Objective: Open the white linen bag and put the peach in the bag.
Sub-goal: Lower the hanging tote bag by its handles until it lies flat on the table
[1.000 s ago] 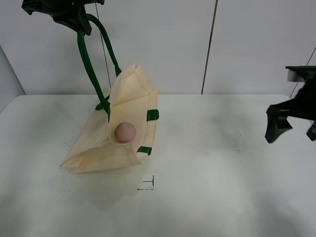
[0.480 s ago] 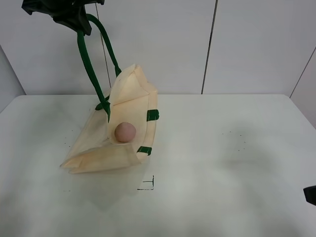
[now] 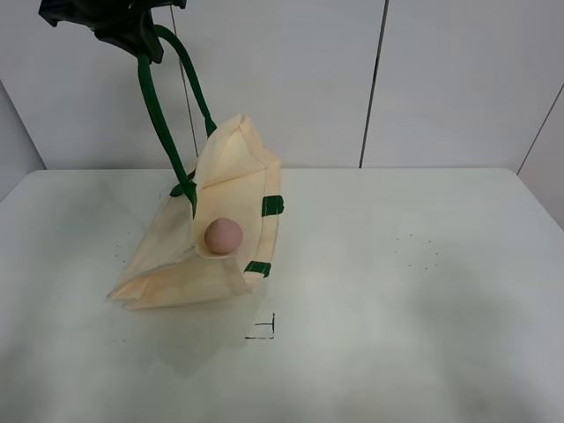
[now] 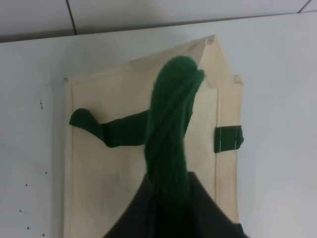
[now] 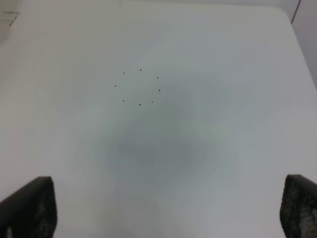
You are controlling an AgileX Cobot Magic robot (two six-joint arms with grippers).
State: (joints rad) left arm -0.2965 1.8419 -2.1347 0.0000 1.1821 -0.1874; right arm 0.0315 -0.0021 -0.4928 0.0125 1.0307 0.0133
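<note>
Left jaws tight on strap handle [image 4: 168, 129]; right jaws wide, empty; peach [image 3: 223, 236] inside bag [image 3: 176, 269].

1. High camera: faces the back wall [image 3: 282, 79], looking down over the whole desk [image 3: 370, 352] from well back.
2. Left wrist camera: looks steeply down the green strap [image 4: 171, 124] onto the white linen bag [image 4: 114, 173], close; the high view shares this bag.
3. Right wrist camera: looks down on bare desk; the high view shares its ring of dots [image 5: 140, 87].
</note>
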